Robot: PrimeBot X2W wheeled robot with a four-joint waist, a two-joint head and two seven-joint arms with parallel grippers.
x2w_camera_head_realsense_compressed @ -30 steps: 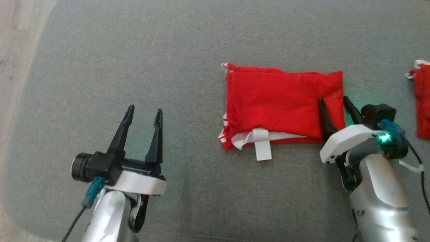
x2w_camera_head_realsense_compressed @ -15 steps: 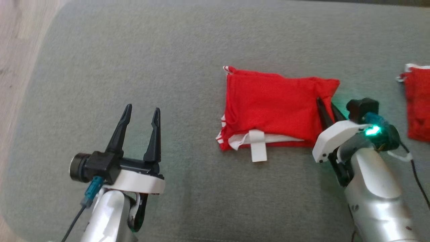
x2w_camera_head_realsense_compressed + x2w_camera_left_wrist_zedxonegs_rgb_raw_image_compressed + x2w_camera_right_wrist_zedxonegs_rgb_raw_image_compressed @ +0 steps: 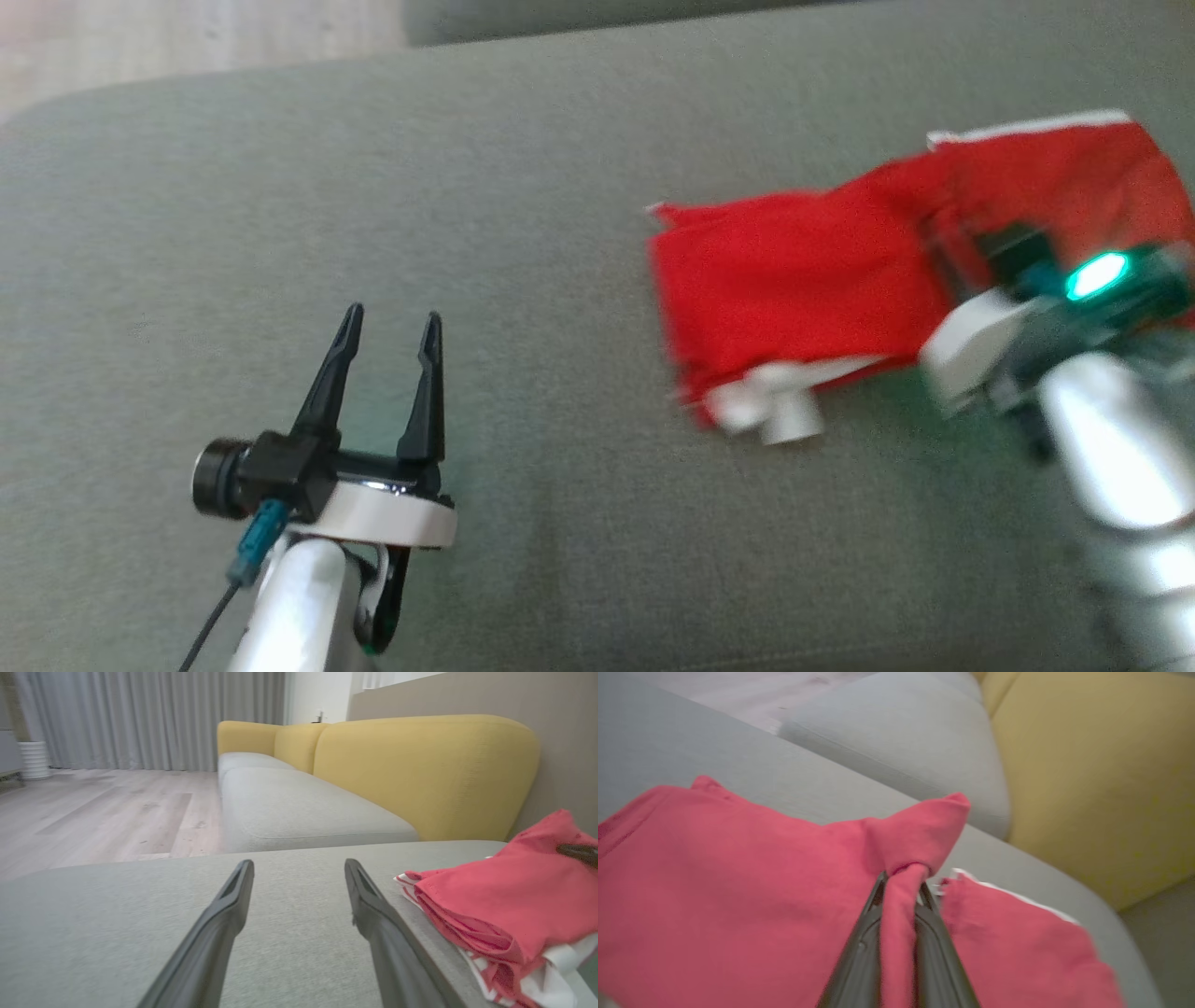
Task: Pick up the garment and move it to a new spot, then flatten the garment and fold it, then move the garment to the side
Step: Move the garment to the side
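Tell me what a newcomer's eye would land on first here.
The red garment on the grey seat, with one corner bunched and pinched in the shut right tool. Next, the left tool, open and empty at the lower left of the head view, and the yellow backrest beyond it in the left wrist view.
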